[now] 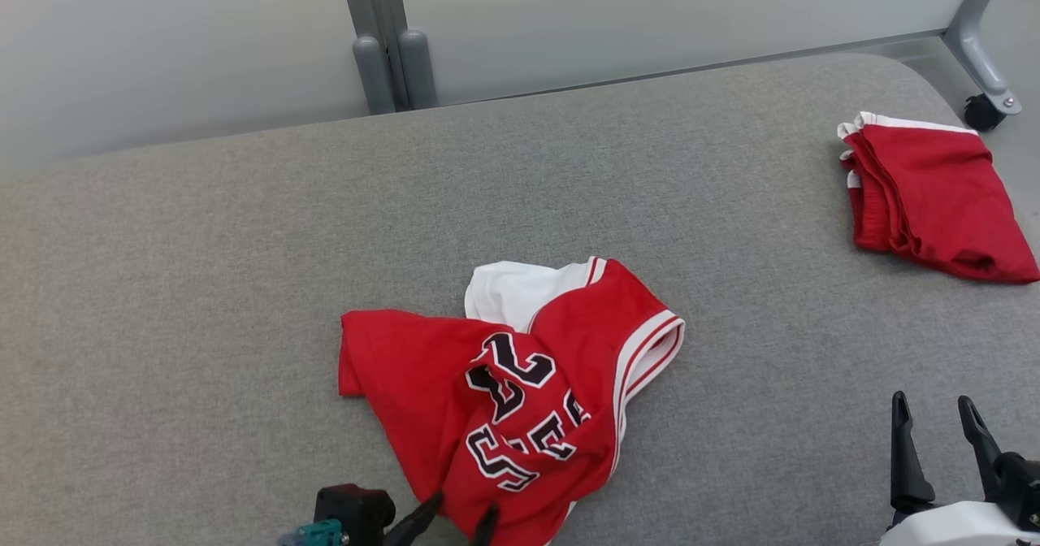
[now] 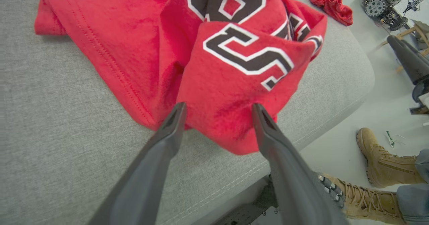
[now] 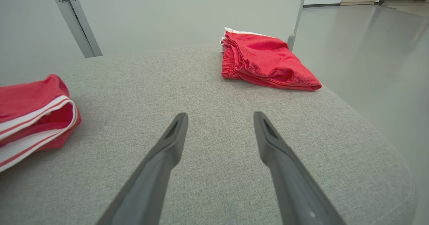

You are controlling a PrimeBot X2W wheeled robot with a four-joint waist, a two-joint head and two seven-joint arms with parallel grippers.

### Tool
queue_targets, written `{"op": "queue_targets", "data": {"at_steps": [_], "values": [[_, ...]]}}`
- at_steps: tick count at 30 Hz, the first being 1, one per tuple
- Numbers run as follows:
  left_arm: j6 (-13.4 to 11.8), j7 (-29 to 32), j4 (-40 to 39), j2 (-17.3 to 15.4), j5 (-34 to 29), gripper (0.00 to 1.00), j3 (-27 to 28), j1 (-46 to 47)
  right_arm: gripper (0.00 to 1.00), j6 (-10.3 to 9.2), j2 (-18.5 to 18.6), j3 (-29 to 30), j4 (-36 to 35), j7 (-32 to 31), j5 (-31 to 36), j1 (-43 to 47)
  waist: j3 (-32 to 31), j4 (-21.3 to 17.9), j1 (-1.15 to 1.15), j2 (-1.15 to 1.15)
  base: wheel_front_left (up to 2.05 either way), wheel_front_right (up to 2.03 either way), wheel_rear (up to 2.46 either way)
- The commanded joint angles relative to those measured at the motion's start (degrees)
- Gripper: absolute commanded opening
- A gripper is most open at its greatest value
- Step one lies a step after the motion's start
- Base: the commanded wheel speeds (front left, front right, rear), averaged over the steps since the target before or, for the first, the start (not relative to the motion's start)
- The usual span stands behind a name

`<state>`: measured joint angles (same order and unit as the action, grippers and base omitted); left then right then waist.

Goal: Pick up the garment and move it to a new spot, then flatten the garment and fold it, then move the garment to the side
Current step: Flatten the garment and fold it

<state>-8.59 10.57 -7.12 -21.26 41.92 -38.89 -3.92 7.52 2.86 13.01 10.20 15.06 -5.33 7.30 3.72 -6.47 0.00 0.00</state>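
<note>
The garment (image 1: 520,392) is a crumpled red jersey with black-and-white lettering, white trim and a white lining, lying near the front middle of the grey cushion (image 1: 203,286). My left gripper (image 1: 461,517) is at its near hem, open. In the left wrist view the garment (image 2: 134,51) bulges between the two spread fingers of the left gripper (image 2: 218,109), which flank a fold of red cloth by the cushion's front edge. My right gripper (image 1: 933,404) stands open over bare cushion to the right. The right wrist view has the right gripper (image 3: 220,116) with nothing between its fingers and the garment (image 3: 30,111) at far left.
A folded red piece of clothing (image 1: 934,197) lies at the cushion's far right corner, seen also in the right wrist view (image 3: 264,61). Grey frame posts (image 1: 390,67) and a panel stand behind. A person's tan boots (image 2: 385,161) are on the floor beside the cushion's front edge (image 2: 234,184).
</note>
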Motion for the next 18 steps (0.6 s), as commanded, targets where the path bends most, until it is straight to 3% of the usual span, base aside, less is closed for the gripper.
{"op": "queue_targets", "data": {"at_steps": [1, 4, 5, 6, 13, 18], "values": [[-0.08, 0.18, 0.75, -0.54, -1.27, 1.0, -0.18, 1.28, 1.0, -0.07, 0.11, 0.0, -0.07, 0.15, -0.04, -0.79, 0.47, -0.05, 0.0, 0.0, 0.0, 0.0, 0.0], [1.45, 0.29, 2.15, 1.36, 0.06, 1.0, -0.8, 2.76, 1.0, -0.07, 0.12, -0.14, 0.21, 0.15, -0.09, -1.2, 0.89, -0.12, 0.0, 0.0, 0.0, 0.0, 0.0], [1.9, 0.18, 3.02, 1.34, -0.38, 0.43, -0.88, 3.73, 1.0, -0.07, 0.11, -0.43, 0.35, 0.15, -0.14, -1.49, 1.05, -0.32, 0.0, 0.0, 0.0, 0.0, 0.0], [2.01, -0.04, 3.75, 1.47, -0.57, 0.0, -0.79, 4.38, 1.0, -0.07, 0.11, -0.62, 0.47, 0.15, -0.16, -1.74, 1.2, -0.52, 0.0, 0.0, 0.0, 0.0, 0.0], [4.58, 0.52, 0.53, 4.53, 1.72, 0.0, 0.06, 10.34, 1.0, -0.07, 0.11, -0.9, 0.68, 0.15, -0.88, -2.42, 1.81, -2.26, 0.0, 0.0, 0.0, 0.0, 0.0], [4.89, 4.76, -3.02, 5.03, 1.74, 0.0, 1.94, 19.68, 1.0, -0.07, 0.1, -1.53, 1.14, 0.15, -1.51, -3.16, 3.0, -3.57, 0.0, 0.0, 0.0, 0.0, 0.0]]}}
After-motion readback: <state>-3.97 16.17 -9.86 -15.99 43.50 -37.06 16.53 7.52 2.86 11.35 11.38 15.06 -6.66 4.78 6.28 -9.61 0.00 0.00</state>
